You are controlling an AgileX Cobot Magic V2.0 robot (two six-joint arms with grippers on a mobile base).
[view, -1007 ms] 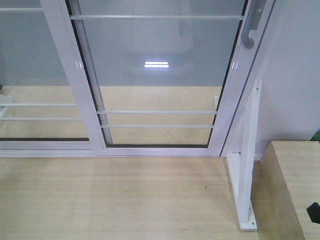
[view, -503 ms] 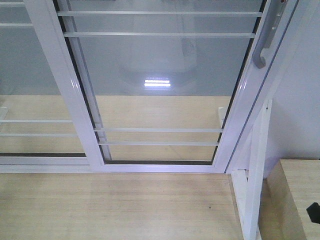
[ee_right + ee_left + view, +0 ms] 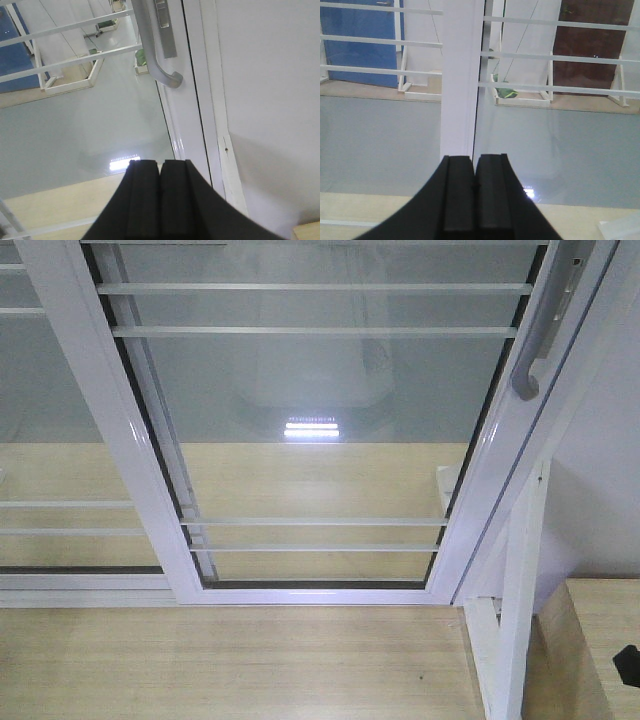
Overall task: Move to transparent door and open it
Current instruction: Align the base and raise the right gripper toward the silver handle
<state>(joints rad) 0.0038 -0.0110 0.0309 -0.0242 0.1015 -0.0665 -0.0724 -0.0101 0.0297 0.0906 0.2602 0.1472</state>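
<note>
The transparent door (image 3: 320,390) fills the front view: clear glass in a white frame, crossed by thin white bars. Its curved silver-grey handle (image 3: 529,368) sits on the right edge, and the door stands closed against the right jamb. In the right wrist view the handle (image 3: 151,55) hangs above and slightly left of my right gripper (image 3: 160,162), which is shut on nothing and well apart from it. My left gripper (image 3: 474,159) is also shut and empty. It points at the white upright (image 3: 461,80) where the two glass panels meet.
A similar glass panel without a handle (image 3: 50,420) stands to the left. A white support bracket (image 3: 517,610) rises at the right, beside a white wall (image 3: 610,440) and a pale wooden ledge (image 3: 600,640). Pale wooden floor (image 3: 240,660) lies before the threshold.
The front view has closed in on the door. The frame, bars and handle have slid down and grown larger, and less floor and bracket show at the bottom.
</note>
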